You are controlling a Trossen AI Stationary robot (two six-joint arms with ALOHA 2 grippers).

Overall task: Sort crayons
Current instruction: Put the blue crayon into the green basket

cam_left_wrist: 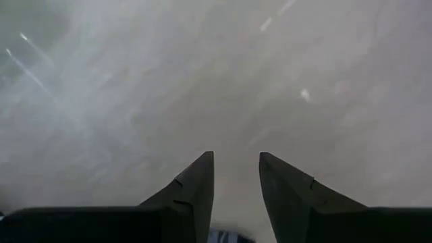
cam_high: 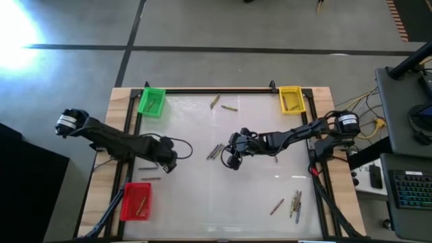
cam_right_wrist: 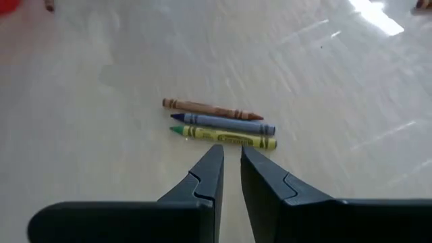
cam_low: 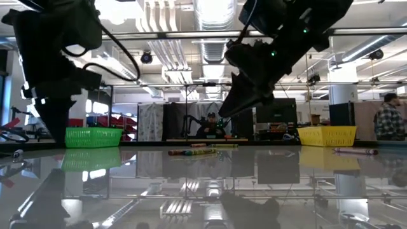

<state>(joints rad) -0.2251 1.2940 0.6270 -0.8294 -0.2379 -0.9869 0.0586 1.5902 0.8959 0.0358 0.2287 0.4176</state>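
Observation:
Three crayons lie side by side on the white table: brown (cam_right_wrist: 209,108), grey-blue (cam_right_wrist: 226,123) and yellow-green (cam_right_wrist: 229,137). In the high view they are the small cluster (cam_high: 215,152) at mid-table. My right gripper (cam_right_wrist: 231,146) (cam_high: 233,159) hangs just right of them, above the table, with a narrow gap between its fingertips and nothing in it. My left gripper (cam_left_wrist: 236,156) (cam_high: 167,163) points down at bare table on the left, open and with nothing between its tips. Two crayons (cam_high: 149,173) lie beside it.
A green bin (cam_high: 152,101) stands at the far left, a yellow bin (cam_high: 290,98) at the far right and a red bin (cam_high: 137,201) with crayons at the near left. More crayons lie at the far middle (cam_high: 222,104) and near right (cam_high: 294,203). People (cam_low: 388,117) show beyond the table.

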